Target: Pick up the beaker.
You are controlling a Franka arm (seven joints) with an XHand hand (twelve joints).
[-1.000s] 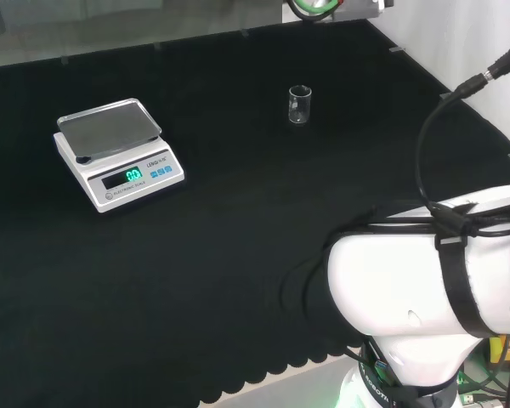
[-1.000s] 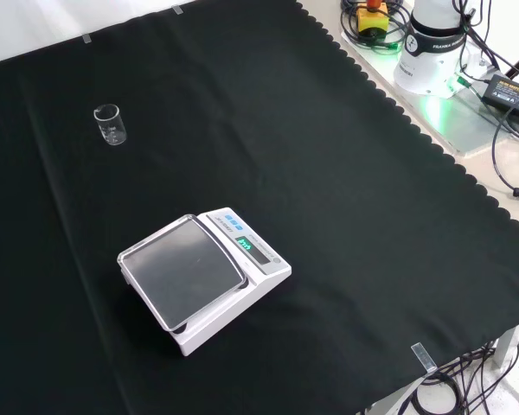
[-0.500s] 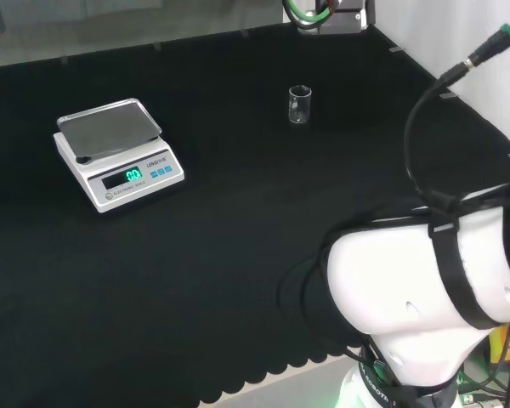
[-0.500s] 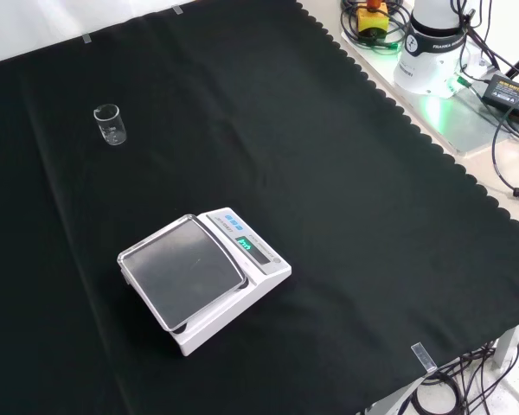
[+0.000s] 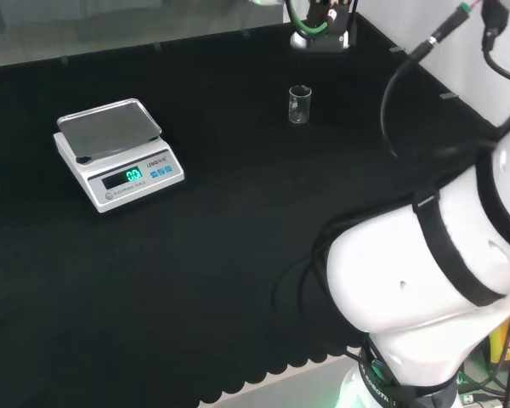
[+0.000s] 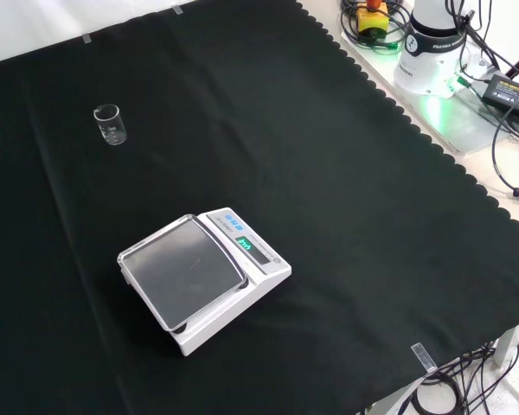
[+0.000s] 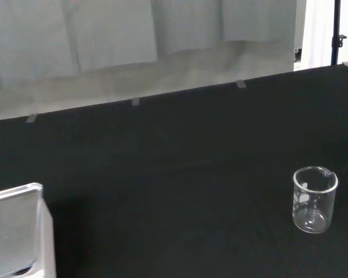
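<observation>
The little glass beaker stands upright and empty on the black cloth desk, far from the arm. A white scale sits well apart. The hand's moving and empty; can't tell whether it's open.

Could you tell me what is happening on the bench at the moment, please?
The robot arm is set to pick up the beaker, but nothing is held yet. The small clear beaker stands upright and looks empty on the black cloth, on its own and well apart from the white scale. In the head view the scale sits to the left and the beaker farther off, near the cloth's far edge. The wrist view faces the beaker across the cloth.
</observation>
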